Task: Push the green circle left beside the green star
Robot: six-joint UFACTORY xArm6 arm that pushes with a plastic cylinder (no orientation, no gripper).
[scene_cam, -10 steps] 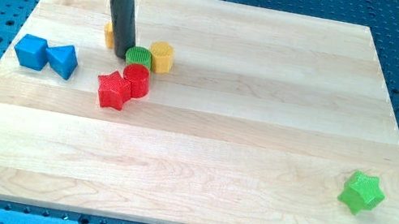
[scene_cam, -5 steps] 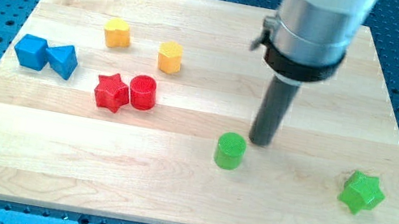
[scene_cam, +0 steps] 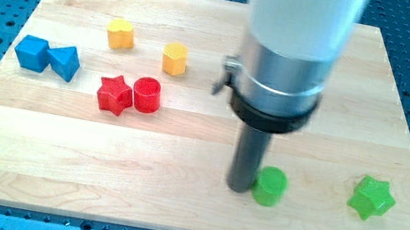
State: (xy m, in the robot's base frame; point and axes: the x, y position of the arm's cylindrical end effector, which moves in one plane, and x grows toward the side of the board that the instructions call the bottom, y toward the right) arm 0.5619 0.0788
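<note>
The green circle (scene_cam: 269,186) sits low on the wooden board, right of centre. The green star (scene_cam: 371,198) lies further toward the view's right, with a gap of bare board between them. My tip (scene_cam: 240,188) rests on the board against the circle's left side. The rod rises from it into the large grey arm body, which hides part of the board's middle.
A red star (scene_cam: 114,94) and red circle (scene_cam: 147,95) touch at the view's left centre. A blue cube (scene_cam: 31,52) and blue triangle block (scene_cam: 64,62) sit at far left. Two yellow blocks (scene_cam: 120,34) (scene_cam: 174,58) lie near the top left.
The green circle has moved from the cluster at upper left down and right across the board, now closer to the green star. My tip has shifted from its right to its left side.
</note>
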